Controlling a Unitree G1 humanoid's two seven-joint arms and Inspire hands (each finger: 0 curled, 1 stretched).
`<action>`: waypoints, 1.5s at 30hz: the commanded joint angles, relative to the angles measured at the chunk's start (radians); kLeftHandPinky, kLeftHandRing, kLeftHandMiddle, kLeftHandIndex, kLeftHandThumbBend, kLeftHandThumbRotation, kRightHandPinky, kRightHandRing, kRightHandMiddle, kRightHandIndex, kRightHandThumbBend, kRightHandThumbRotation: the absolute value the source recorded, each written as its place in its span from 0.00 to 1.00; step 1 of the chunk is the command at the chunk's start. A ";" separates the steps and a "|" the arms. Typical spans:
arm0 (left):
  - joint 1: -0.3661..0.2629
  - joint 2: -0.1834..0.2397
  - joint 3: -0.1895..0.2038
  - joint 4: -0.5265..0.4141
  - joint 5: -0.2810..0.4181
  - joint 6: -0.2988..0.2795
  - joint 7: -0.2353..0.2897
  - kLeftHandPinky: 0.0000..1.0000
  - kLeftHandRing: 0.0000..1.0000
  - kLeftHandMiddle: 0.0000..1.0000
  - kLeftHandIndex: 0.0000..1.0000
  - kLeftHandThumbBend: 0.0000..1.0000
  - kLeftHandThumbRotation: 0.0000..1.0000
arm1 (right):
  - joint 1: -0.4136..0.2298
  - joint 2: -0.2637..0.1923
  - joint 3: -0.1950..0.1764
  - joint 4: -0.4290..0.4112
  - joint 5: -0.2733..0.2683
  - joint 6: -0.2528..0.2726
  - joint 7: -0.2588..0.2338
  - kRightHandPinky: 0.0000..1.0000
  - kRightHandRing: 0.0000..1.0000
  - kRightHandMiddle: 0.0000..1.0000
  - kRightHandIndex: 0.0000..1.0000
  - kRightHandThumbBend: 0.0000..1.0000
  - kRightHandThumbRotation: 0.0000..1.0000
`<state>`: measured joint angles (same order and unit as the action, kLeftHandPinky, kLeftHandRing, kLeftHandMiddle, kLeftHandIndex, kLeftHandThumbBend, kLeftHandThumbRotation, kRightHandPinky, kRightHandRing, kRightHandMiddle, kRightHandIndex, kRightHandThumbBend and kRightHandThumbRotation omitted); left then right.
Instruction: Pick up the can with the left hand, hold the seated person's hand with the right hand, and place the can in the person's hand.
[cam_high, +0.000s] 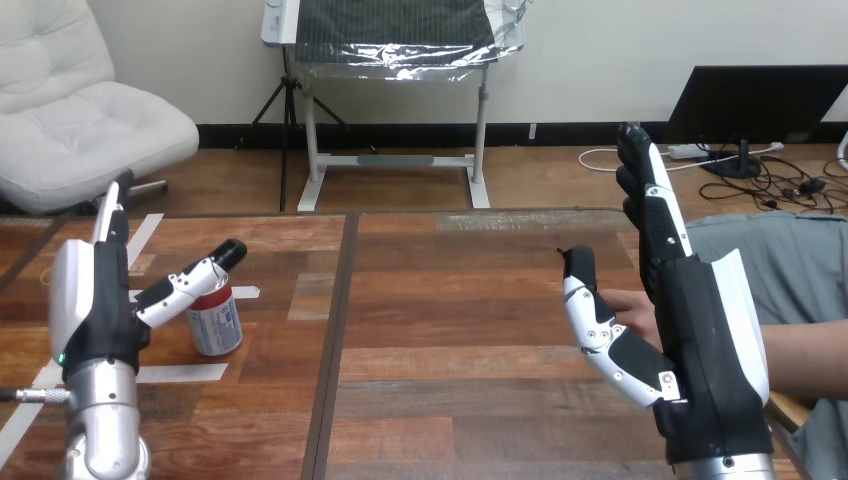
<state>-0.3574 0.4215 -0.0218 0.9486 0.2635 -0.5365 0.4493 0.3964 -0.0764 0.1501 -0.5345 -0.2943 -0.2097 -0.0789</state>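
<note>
A red, white and silver can (215, 318) stands upright on the wooden table (450, 330) at the left. My left hand (95, 300) is raised just left of it, fingers straight and open, its thumb reaching over the can's top without gripping it. At the right, my right hand (690, 330) is upright and open, fingers pointing up and thumb spread. The person's hand (630, 308) rests on the table behind my right hand, mostly hidden by it; whether the two touch I cannot tell.
The person's forearm (805, 355) comes in from the right edge. Strips of white tape (180, 372) lie on the table around the can. A dark seam (335, 340) runs down the table left of centre.
</note>
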 joint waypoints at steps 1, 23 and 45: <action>-0.098 -0.022 0.035 0.010 -0.067 -0.002 -0.092 0.86 0.92 0.94 0.94 1.00 0.64 | -0.046 0.008 -0.010 -0.041 -0.005 -0.001 0.002 1.00 1.00 1.00 0.99 0.11 0.00; -0.135 -0.057 0.065 -0.013 -0.184 0.118 -0.380 0.88 0.93 0.95 0.94 0.96 0.55 | -0.059 0.004 -0.017 -0.040 0.005 0.001 0.016 1.00 1.00 1.00 0.99 0.11 0.00; -0.164 -0.065 0.049 -0.001 -0.157 0.231 -0.431 0.95 0.99 1.00 0.98 0.91 0.53 | -0.058 0.006 -0.016 -0.055 0.000 0.024 0.026 1.00 1.00 1.00 0.98 0.11 0.00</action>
<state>-0.4297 0.3659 0.0329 0.9713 0.0961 -0.3090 0.0175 0.3908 -0.0775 0.1427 -0.5389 -0.2921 -0.1897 -0.0578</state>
